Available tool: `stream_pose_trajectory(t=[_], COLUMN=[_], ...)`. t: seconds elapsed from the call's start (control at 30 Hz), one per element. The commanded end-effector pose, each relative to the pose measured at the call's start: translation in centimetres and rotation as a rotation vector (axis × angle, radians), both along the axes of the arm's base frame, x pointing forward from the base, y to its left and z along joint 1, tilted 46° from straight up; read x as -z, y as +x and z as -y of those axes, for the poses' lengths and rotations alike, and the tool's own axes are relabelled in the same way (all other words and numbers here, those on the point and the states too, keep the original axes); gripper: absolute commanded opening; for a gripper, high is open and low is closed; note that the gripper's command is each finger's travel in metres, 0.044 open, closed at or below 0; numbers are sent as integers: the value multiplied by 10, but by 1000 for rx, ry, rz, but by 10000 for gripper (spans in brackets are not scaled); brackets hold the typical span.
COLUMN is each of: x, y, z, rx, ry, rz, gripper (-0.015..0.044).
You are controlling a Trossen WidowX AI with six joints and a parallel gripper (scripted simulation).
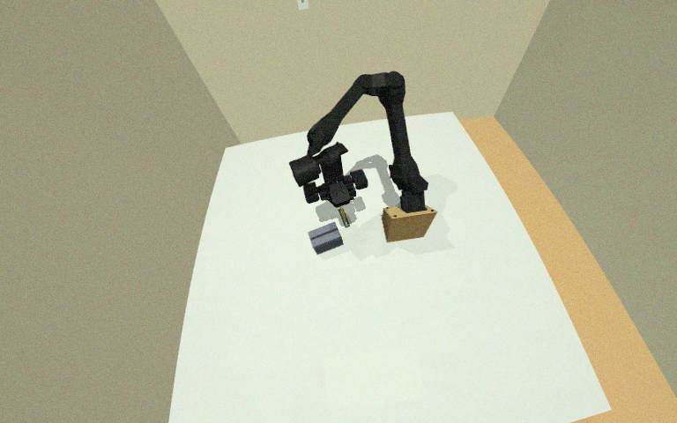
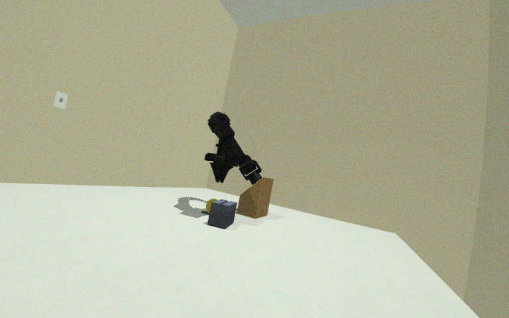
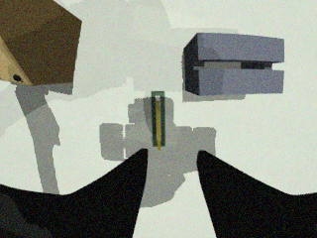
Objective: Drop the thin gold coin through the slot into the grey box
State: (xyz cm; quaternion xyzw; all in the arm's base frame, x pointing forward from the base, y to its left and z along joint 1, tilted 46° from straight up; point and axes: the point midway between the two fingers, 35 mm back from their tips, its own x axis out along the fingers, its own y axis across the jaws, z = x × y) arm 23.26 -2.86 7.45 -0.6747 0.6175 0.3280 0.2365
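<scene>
Looking down through your wrist view from left to right, you meet the tan wooden base block (image 3: 36,36) at the upper left, then the gold coin (image 3: 158,126) near the middle, then the grey box (image 3: 234,63) at the upper right. The coin stands on its edge in its dark-green holder (image 3: 157,98), seen edge-on as a thin yellow line with green showing at its far end. It sits on the white desk (image 3: 277,133), apart from the box and apart from the block.

Your pincer (image 3: 170,159) hangs above the coin with its two dark fingers parted to a moderate gap and nothing between them; the coin lies beyond the tips, roughly in line with the gap. The fingers touch neither coin nor holder.

The box is closed, and the dark slot in its lid runs across its top, open to view. You cannot see inside the box from any view.

In the top view, the box (image 1: 325,238) lies to the left, the coin (image 1: 344,218) just beside it, and the block (image 1: 408,224) further right, carrying the arm. From the exterior view only a small gold arc of the coin (image 2: 211,204) shows behind the box (image 2: 222,213).
</scene>
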Motion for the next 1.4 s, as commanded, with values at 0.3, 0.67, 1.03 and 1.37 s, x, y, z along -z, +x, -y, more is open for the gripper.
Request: stream_pose_trajectory(t=[0.3, 0.67, 1.03, 1.37], x=[8, 29, 39, 50], y=[-8, -7, -5, -4], z=[20, 44, 52, 63], rx=[-37, -37, -37, -37], ry=[-48, -51, -48, -46], rz=[-53, -53, -52, -52], gripper=[161, 161, 161, 161])
